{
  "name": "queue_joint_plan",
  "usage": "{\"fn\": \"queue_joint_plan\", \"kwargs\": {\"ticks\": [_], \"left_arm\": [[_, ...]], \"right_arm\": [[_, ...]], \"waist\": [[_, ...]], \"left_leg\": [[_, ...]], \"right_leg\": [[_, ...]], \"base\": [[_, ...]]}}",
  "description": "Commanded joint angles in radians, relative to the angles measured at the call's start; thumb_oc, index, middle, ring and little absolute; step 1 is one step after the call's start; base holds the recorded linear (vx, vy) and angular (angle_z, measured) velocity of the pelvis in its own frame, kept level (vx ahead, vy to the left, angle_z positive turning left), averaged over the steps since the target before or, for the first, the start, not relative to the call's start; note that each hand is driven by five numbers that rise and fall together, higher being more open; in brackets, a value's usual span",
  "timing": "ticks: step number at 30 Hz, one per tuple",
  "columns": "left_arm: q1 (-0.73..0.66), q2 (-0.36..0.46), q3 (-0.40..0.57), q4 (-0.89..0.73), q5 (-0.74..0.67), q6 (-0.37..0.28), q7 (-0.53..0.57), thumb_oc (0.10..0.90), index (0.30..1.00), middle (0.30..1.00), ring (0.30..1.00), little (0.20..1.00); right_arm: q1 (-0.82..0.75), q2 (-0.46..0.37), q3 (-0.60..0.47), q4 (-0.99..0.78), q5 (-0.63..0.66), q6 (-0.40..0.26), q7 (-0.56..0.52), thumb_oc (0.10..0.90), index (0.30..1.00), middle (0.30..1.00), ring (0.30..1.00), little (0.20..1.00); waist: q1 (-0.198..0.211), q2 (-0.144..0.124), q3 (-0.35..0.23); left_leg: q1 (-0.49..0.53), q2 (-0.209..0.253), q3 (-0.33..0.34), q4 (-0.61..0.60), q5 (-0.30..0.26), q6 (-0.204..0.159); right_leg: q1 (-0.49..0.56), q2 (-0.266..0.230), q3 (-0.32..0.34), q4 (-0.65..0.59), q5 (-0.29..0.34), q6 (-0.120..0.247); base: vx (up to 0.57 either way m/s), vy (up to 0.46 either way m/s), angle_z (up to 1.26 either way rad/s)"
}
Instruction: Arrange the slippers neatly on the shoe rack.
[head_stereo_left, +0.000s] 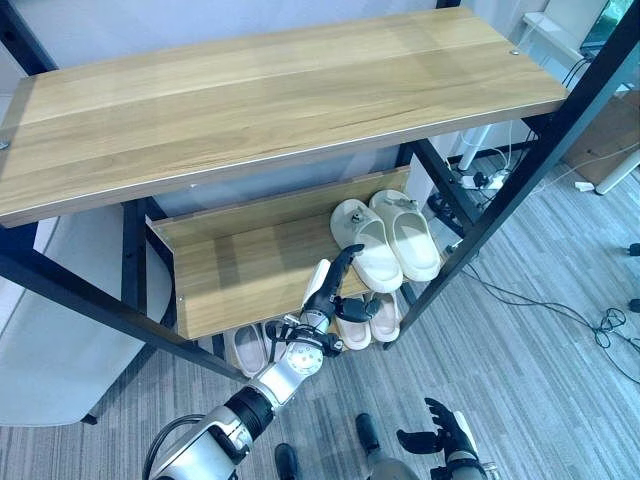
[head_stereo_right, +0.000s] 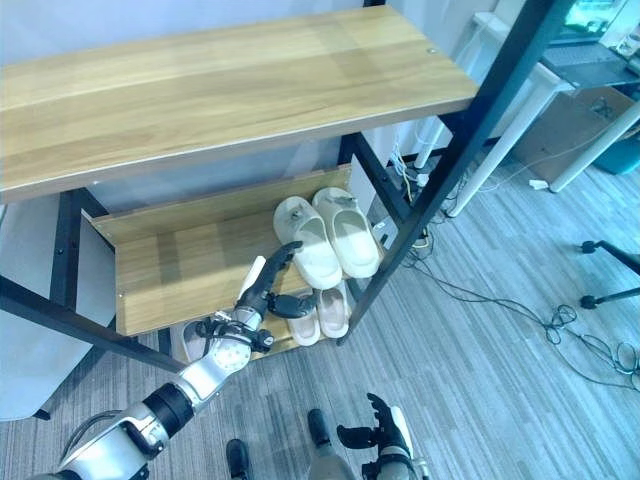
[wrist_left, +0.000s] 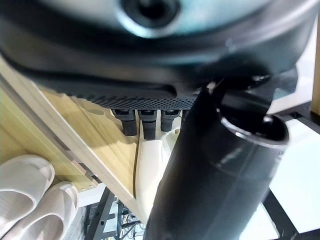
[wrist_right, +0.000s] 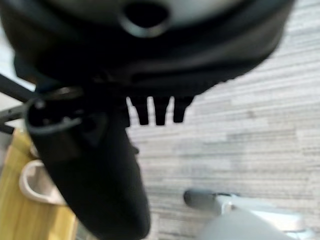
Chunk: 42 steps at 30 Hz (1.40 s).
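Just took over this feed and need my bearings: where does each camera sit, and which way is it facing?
Left eye view: on the head, looking down at the shoe rack, white slippers, left hand and right hand.
Right eye view: same scene, slightly offset.
Left wrist view: along the left hand, facing the middle shelf and white slippers.
Right wrist view: along the right hand, facing the floor.
Shared: both wrist views catch the rack's wood.

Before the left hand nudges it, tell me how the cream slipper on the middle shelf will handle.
The cream slipper looks like thick moulded foam, so probably light and fairly stiff. Flat-soled, it should slide on the smooth wooden shelf, not tip. A push may shift its touching partner too.
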Motion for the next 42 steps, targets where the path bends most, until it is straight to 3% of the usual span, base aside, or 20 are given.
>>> {"fn": "queue_joint_plan", "kwargs": {"ticks": [1, 10, 14, 18, 30, 42], "left_arm": [[-0.119, -0.049, 0.028, 0.004, 0.072, -0.064, -0.004, 0.800, 0.900, 0.900, 0.900, 0.900], [-0.066, 0.066, 0.079, -0.121, 0.174, -0.069, 0.012, 0.800, 0.900, 0.900, 0.900, 0.900], [-0.020, 0.170, 0.109, -0.304, 0.253, -0.105, 0.000, 0.800, 0.900, 0.900, 0.900, 0.900], [0.068, 0.229, 0.141, -0.417, 0.239, -0.132, -0.028, 0.800, 0.900, 0.900, 0.900, 0.900], [0.444, 0.319, 0.263, -0.585, -0.042, -0.172, -0.205, 0.800, 0.900, 0.900, 0.900, 0.900], [0.614, 0.386, 0.396, -0.584, -0.187, -0.161, -0.277, 0.800, 0.900, 0.900, 0.900, 0.900]], "right_arm": [[-0.042, -0.020, -0.028, 0.015, 0.020, -0.041, -0.024, 0.800, 0.900, 0.900, 0.900, 0.900], [-0.058, 0.006, -0.044, 0.047, 0.029, -0.035, -0.010, 0.800, 0.900, 0.900, 0.900, 0.900], [-0.044, 0.026, -0.059, 0.065, 0.029, -0.039, 0.005, 0.800, 0.900, 0.900, 0.900, 0.900], [-0.030, 0.041, -0.054, 0.070, 0.003, -0.034, 0.013, 0.800, 0.900, 0.900, 0.900, 0.900], [0.010, 0.060, -0.061, 0.106, -0.070, 0.002, 0.012, 0.800, 0.900, 0.900, 0.900, 0.900], [0.019, 0.075, -0.065, 0.166, -0.105, 0.027, 0.021, 0.800, 0.900, 0.900, 0.900, 0.900]], "waist": [[0.020, 0.022, 0.005], [0.045, 0.010, -0.029], [0.061, 0.000, -0.050], [0.074, -0.009, -0.069], [0.130, -0.020, -0.109], [0.179, -0.024, -0.115]], "left_leg": [[0.038, -0.011, -0.054, 0.004, -0.091, -0.015], [0.066, -0.013, -0.067, 0.004, -0.097, -0.017], [0.081, -0.012, -0.071, 0.004, -0.100, -0.018], [0.098, -0.013, -0.071, 0.004, -0.101, -0.018], [0.126, -0.014, -0.091, 0.004, -0.096, -0.016], [0.139, -0.019, -0.127, 0.004, -0.085, -0.014]], "right_leg": [[0.068, 0.047, -0.074, 0.010, -0.134, 0.006], [0.103, 0.044, -0.096, 0.007, -0.139, 0.008], [0.121, 0.044, -0.107, 0.008, -0.139, 0.011], [0.143, 0.046, -0.117, 0.009, -0.139, 0.012], [0.181, 0.048, -0.144, 0.007, -0.137, 0.011], [0.212, 0.046, -0.181, 0.010, -0.140, 0.007]], "base": [[0.00, 0.000, 0.00], [0.01, -0.001, 0.02], [-0.01, 0.001, 0.05], [-0.02, 0.004, 0.13], [-0.04, 0.002, 0.06], [-0.03, 0.005, 0.13]]}}
